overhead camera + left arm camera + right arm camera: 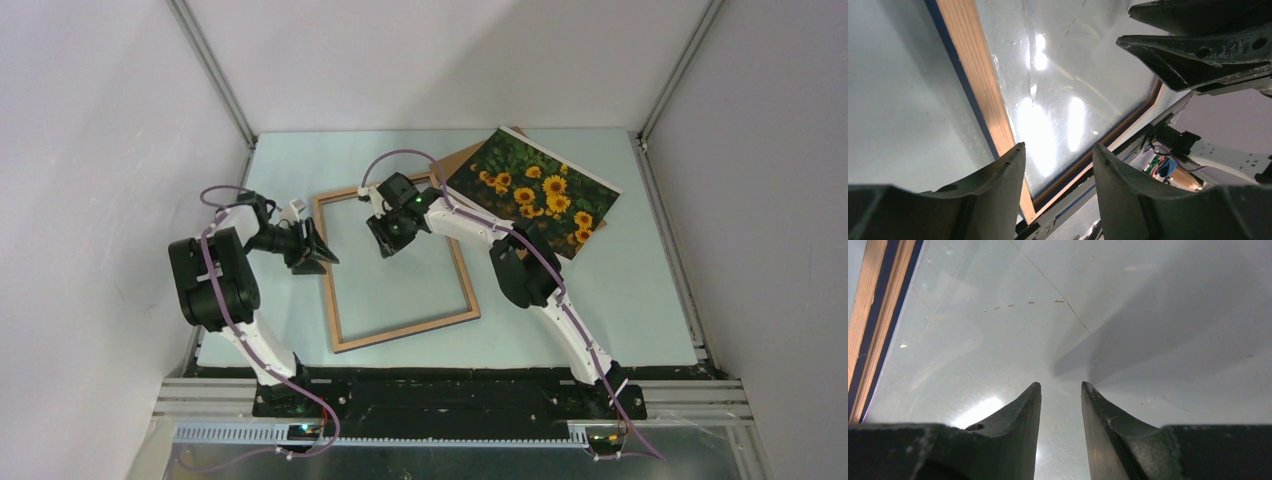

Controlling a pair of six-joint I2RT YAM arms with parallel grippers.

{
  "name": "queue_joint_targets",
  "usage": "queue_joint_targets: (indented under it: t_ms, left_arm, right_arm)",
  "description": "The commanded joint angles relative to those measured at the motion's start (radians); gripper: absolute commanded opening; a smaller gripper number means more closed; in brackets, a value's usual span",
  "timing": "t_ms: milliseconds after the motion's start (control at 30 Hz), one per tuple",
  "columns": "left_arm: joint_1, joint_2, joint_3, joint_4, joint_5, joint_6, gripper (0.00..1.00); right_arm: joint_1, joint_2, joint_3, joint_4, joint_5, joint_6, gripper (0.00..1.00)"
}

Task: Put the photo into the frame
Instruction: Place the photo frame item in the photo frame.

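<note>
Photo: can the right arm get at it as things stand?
Probably yes. The photo lies uncovered on the board, close beside that arm; the right gripper hangs open over the frame, holding nothing.

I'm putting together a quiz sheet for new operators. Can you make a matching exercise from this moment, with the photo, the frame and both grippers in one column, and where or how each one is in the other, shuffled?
Things
1. photo
2. frame
3. left gripper
4. right gripper

Places and states
A. above the clear pane, jaws apart, nothing between them
B. flat on the table, light wood face up
C. at the frame's rail nearest the left arm, jaws apart
D. sunflowers up, lying on the brown board, far right

Pairs: 1-D, 2-B, 3-C, 4-A
</note>
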Motion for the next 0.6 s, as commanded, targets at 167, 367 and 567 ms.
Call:
queue_joint_targets:
  t_ms: [167,367,567]
  left_arm:
    - [0.029,-0.084,0.023,-0.05,-0.076,0.09,0.56]
    - [0.029,-0.085,0.029,-0.049,-0.1,0.1,0.56]
    - [0.029,-0.043,0.047,-0.047,-0.095,0.1,0.56]
  right_arm:
    - [-0.006,-0.083,0.004,-0.011,-0.024,0.007,0.47]
    - [-0.019,-0.138,-0.006,-0.01,-0.03,0.014,0.53]
    - [-0.041,-0.228,-0.091,0.004,-0.007,0.0,0.62]
